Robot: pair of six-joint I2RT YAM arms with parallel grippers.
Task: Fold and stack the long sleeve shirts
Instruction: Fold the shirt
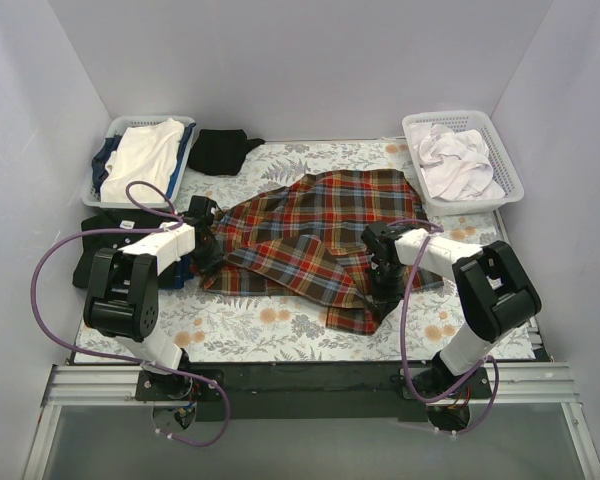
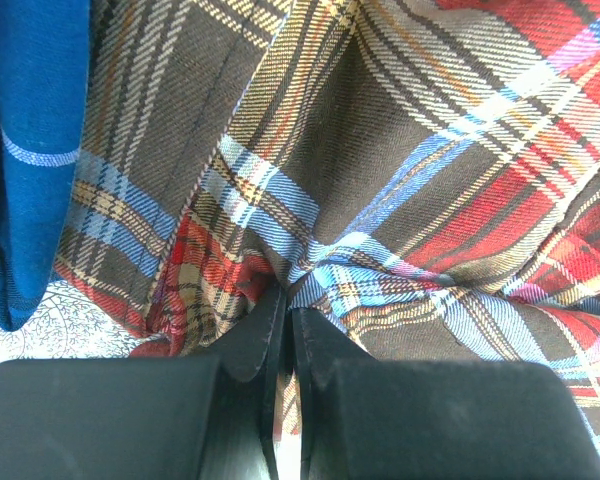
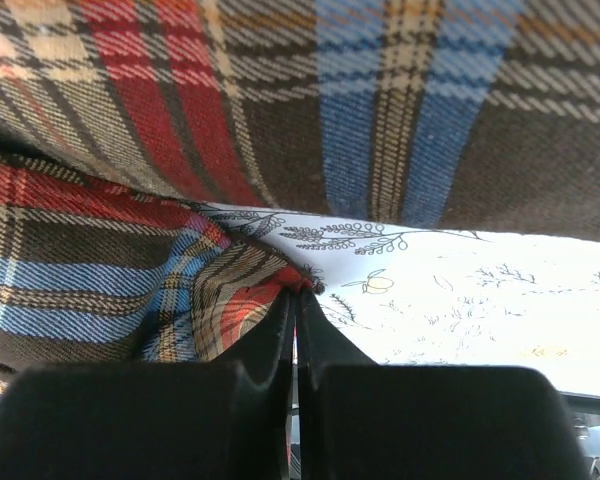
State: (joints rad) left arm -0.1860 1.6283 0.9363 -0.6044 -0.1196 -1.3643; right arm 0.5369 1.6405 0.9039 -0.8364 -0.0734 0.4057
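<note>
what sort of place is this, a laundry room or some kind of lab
Most likely a robot lab test booth, not a home: plain white walls box in the table, the left arm and right arm stand at its near edge, and a plaid shirt lies spread for folding.

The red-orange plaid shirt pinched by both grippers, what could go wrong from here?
The right gripper holds only a small tip of the red-orange plaid cloth shirt, so it might slip free when lifted. The left gripper pinches bunched fabric beside a blue cloth; a pull may drag that along or fold unevenly.
</note>
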